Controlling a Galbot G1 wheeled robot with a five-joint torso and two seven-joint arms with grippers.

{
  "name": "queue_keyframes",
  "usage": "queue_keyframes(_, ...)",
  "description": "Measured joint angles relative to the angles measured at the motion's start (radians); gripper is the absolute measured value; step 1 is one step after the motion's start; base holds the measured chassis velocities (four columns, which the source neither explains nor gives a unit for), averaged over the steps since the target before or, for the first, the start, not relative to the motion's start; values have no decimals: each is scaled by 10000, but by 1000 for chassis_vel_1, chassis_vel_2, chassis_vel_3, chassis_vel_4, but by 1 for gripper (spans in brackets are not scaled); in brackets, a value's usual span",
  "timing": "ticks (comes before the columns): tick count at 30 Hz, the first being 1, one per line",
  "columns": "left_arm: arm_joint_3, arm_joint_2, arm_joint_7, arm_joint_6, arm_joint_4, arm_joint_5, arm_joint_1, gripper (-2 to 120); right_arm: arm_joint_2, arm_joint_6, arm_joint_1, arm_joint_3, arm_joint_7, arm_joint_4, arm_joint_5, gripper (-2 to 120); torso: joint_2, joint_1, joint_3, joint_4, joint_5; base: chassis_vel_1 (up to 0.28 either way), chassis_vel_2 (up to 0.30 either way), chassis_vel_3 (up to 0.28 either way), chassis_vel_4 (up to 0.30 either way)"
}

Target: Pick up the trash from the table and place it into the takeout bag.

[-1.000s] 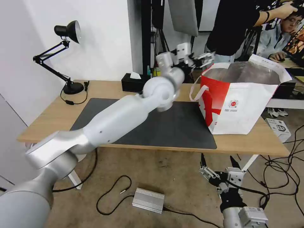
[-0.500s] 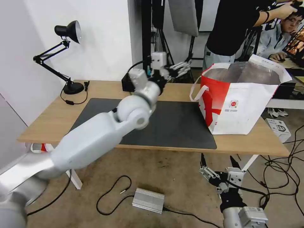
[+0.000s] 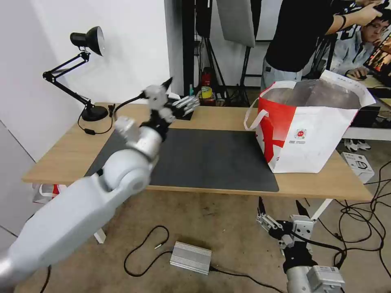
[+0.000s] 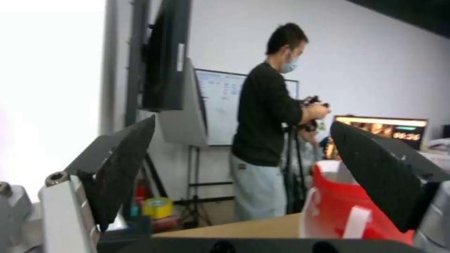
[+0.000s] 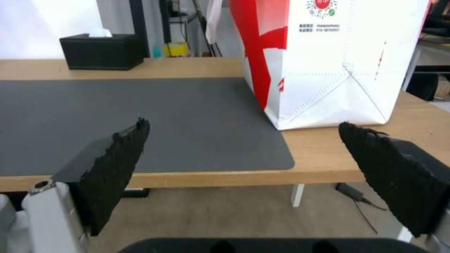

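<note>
Left end effector (image 3: 185, 106) has swung away from the upright takeout bag (image 3: 303, 130).

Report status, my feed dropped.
Left gripper open, empty, above table's back edge. Right gripper open, low before the table. Takeout bag upright on table.

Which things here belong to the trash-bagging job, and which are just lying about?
Job: takeout bag, table, left gripper open above the table, right gripper open in front of its front edge.
Lying about: desk lamp, tissue box, metal box on floor.
</note>
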Motion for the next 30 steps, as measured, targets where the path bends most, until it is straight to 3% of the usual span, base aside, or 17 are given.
queue_keyframes(4,-1202,66,126,-211,-605,640,1904,100,0,0,0,0,0,0,0,100,0,0,0,-1,0,0,0,0,0)
queue_keyframes(10,-1310,65,141,-237,-675,726,2143,100,-1,0,0,0,0,0,0,100,0,0,0,0,0,0,0,0,0)
queue_keyframes(16,-1969,-26,190,-551,-1176,1473,3636,100,-1,0,0,0,0,0,0,100,0,0,0,0,1,0,0,0,0)
queue_keyframes(22,-2744,-727,199,-610,-1744,2379,5101,100,-1,0,-1,0,0,0,0,100,0,0,0,0,1,0,0,0,0)
queue_keyframes(24,-3232,-1155,317,-681,-2077,2893,6119,100,-1,0,0,0,0,0,0,100,0,0,0,-1,2,0,0,0,0)
queue_keyframes(30,-3892,-1990,670,-1005,-2301,3731,7515,100,-1,0,0,0,0,0,0,100,1,0,0,-1,2,0,0,0,0)
